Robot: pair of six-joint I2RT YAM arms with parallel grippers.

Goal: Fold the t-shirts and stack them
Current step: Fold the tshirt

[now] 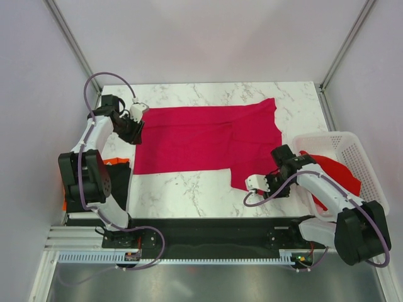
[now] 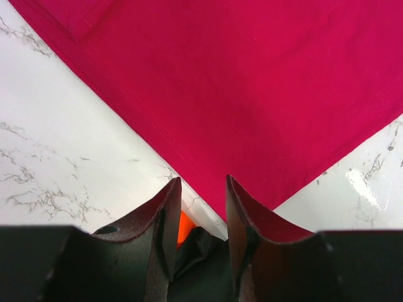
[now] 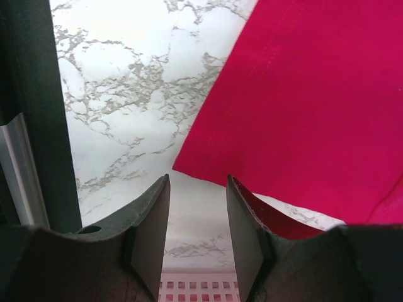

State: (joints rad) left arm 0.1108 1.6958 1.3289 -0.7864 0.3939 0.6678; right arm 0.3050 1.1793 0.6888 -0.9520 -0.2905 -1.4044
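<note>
A crimson-pink t-shirt (image 1: 208, 138) lies spread flat across the marble table. My left gripper (image 1: 134, 132) hovers at its left edge, close to the near-left corner. In the left wrist view the gripper (image 2: 203, 189) is open and empty, and the shirt's corner (image 2: 252, 94) lies just ahead of the fingertips. My right gripper (image 1: 269, 185) hangs by the shirt's near-right corner. In the right wrist view the gripper (image 3: 198, 185) is open over bare marble, with the shirt's corner (image 3: 302, 107) ahead and to the right. A red t-shirt (image 1: 337, 173) lies in the basket. Black and orange t-shirts (image 1: 116, 170) lie at the left.
A white lattice basket (image 1: 327, 135) stands at the table's right edge beside my right arm, and its wall (image 3: 195, 289) shows under the right jaws. Orange cloth (image 2: 186, 226) and black cloth (image 2: 201, 258) show between the left jaws. Grey walls close in the table.
</note>
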